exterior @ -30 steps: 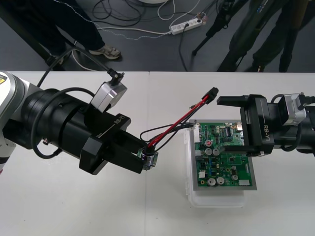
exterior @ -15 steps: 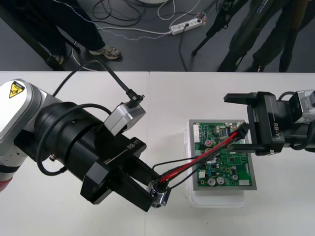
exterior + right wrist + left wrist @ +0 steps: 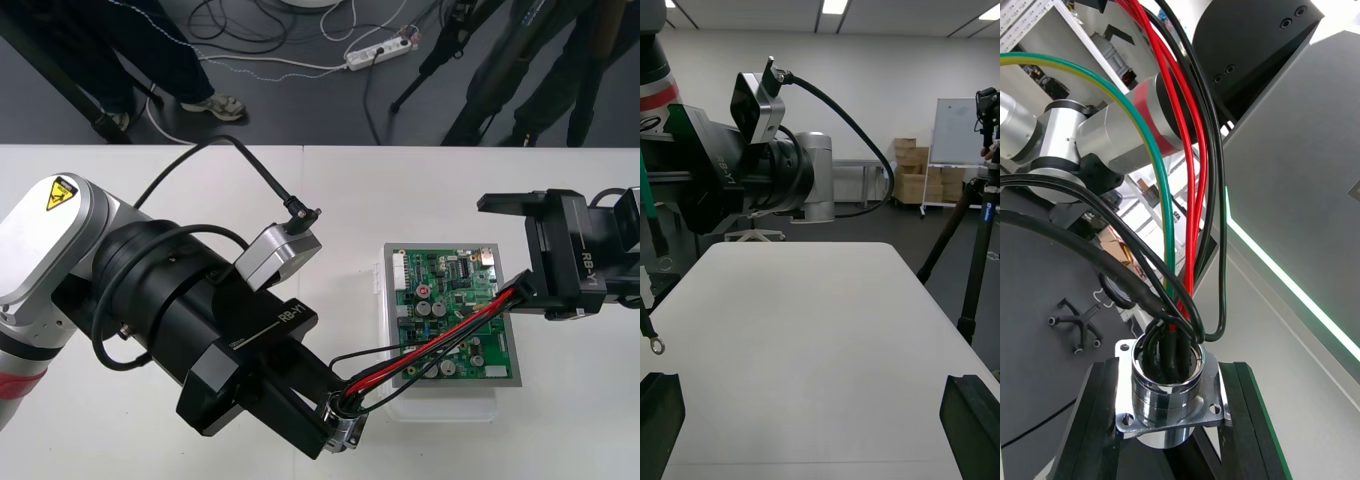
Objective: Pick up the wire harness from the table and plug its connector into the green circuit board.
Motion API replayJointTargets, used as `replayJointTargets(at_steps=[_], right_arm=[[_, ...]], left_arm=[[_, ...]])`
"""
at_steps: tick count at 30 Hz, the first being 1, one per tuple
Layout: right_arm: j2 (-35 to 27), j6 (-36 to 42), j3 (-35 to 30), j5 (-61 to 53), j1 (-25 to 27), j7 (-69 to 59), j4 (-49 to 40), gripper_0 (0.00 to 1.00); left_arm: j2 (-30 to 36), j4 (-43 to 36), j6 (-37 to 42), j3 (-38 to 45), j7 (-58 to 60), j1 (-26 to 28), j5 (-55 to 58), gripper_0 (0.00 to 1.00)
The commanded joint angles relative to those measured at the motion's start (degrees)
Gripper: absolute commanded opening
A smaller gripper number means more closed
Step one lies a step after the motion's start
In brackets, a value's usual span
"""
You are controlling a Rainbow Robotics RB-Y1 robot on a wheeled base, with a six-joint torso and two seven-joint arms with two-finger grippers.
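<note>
- Surface (image 3: 450, 180): pale and plain, and it carries the board at centre-right.
- Left claw (image 3: 335, 432): clenched on the harness's metal socket (image 3: 343, 428). It has swung down from the board's 9 o'clock side to its 7 o'clock corner, near the front edge.
- Right claw (image 3: 497, 255): released, fingers wide apart and empty. It has backed off to the board's 3 o'clock edge.
- Green circuit board (image 3: 445, 275): flat on its white base (image 3: 440, 405), unmoved.
- Wires (image 3: 440, 340): red and black, held off the surface. They now slant across the board from 7 towards 3 o'clock, where a second ago they stood clear of it at 10 o'clock.
- Plug (image 3: 518, 287): carried to the board's 3 o'clock edge, just beside the right claw's nearer finger and not between the fingers. It is not seated in any header.
- Reading: this looks like a hand-over or re-aim of the plug end, with insertion yet to come.
</note>
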Motion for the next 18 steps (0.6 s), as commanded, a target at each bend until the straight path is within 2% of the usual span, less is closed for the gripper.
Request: replayJointTargets(at_steps=[1, 18], right_arm=[[-3.4, -0.2, -2.9, -1.2, 1.6, 0.5, -0.4, 1.0], [-6.3, -0.2, -3.6, -8.5, 3.5, -1.1, -0.4, 1.0]], left_arm=[[-1.3, -1.9, -1.6, -1.2, 4.6, -1.8, 0.2, 0.0], [-1.3, -1.9, -1.6, -1.3, 4.8, -1.0, -0.5, 0.0]])
